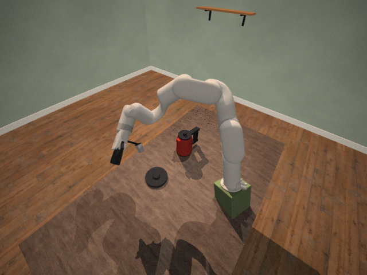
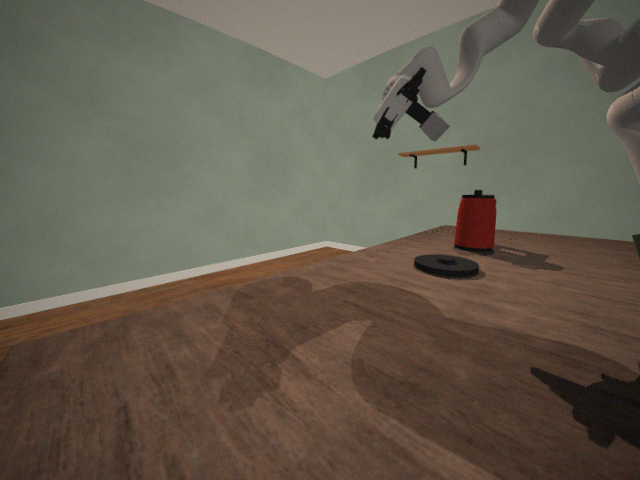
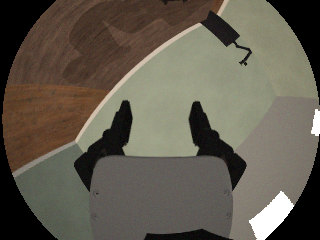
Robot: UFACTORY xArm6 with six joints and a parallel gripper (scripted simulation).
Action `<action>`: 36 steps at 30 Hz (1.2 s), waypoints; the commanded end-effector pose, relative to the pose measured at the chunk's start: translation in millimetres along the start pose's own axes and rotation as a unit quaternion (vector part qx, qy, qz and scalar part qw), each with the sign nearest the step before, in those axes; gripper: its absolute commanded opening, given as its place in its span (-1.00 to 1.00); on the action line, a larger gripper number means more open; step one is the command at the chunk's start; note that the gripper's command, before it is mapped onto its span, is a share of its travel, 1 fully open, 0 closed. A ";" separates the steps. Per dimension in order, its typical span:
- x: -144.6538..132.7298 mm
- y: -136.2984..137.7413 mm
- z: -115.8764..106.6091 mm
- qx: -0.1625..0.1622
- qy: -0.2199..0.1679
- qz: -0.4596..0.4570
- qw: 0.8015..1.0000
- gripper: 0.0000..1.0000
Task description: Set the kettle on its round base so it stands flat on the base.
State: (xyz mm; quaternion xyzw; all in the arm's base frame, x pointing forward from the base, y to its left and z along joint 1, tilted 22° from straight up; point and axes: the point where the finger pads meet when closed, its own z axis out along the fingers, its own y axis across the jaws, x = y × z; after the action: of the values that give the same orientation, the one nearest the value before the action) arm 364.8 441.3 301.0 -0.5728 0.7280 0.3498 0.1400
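The red kettle [image 1: 184, 144] with a black lid and black handle stands upright on the table, apart from its base; it also shows in the exterior view [image 2: 475, 221]. The round black base [image 1: 156, 176] [image 2: 446, 265] lies flat with its stud up, in front and to the left of the kettle. My gripper [image 1: 116, 156] [image 2: 381, 129] is open and empty, high in the air to the left of the base and far from the kettle. In the wrist view the two black fingers stand apart with only wall and floor behind them.
The arm's green pedestal [image 1: 232, 196] stands at the table's right side. A wooden shelf [image 1: 225, 11] hangs high on the far wall. The table's left edge runs close below the gripper.
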 end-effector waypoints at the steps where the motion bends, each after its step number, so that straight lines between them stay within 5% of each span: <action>1: 17.2 -18.8 -35.2 0.034 0.003 -0.022 0.999 0.63; 4: 21.6 -22.9 -42.6 0.041 0.005 -0.027 0.999 0.63; 19: 107.4 -71.3 -159.7 0.159 0.057 -0.089 0.982 0.63; 21: 107.4 -71.3 -159.7 0.159 0.057 -0.089 0.982 0.63; 36: 214.5 -81.9 -268.4 0.259 0.150 -0.128 0.945 0.63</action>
State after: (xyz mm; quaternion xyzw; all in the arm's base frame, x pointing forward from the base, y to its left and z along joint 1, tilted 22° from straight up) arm 432.5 129.9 330.7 -0.6464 0.7282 0.0704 0.2165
